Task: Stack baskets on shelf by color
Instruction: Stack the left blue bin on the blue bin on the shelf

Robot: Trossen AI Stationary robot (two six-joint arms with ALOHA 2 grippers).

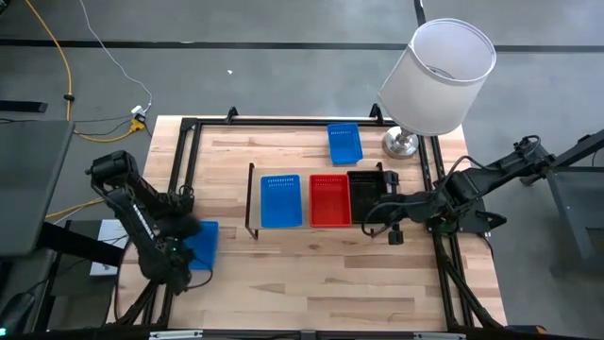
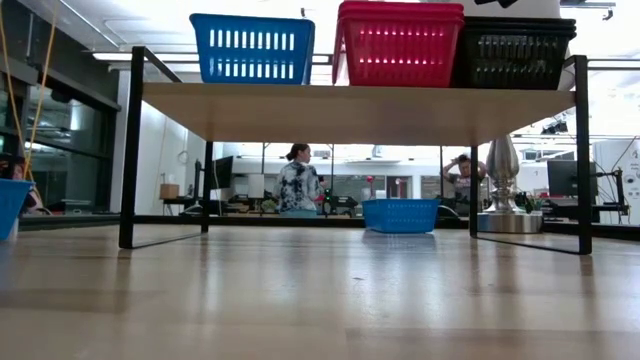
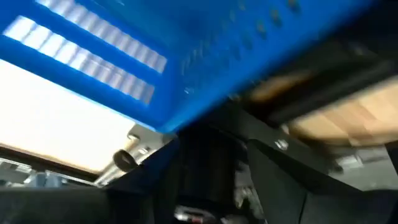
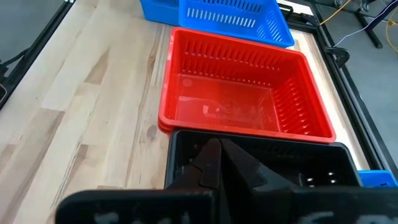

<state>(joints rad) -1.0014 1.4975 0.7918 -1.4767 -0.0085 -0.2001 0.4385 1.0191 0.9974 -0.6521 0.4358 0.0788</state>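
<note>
The shelf (image 2: 350, 112) stands mid-table. Its top bears a blue basket (image 1: 281, 201), stacked red baskets (image 1: 329, 200) and black baskets (image 1: 366, 192), side by side. A lone blue basket (image 1: 344, 142) sits on the table beyond the shelf. A third blue basket (image 1: 203, 241) lies at the table's left edge and fills the left wrist view (image 3: 186, 56). My left gripper (image 1: 179, 249) is right against its left side. My right gripper (image 4: 217, 163) is shut and hovers over the black baskets' near rim (image 4: 261, 140); I cannot see it touching them.
A lamp with a white shade (image 1: 439, 76) and a metal base (image 1: 401, 144) stands at the table's far right corner. The table's black frame (image 1: 179, 151) runs along its edges. Bare wood lies near the shelf's front. People show in the room beyond (image 2: 298, 185).
</note>
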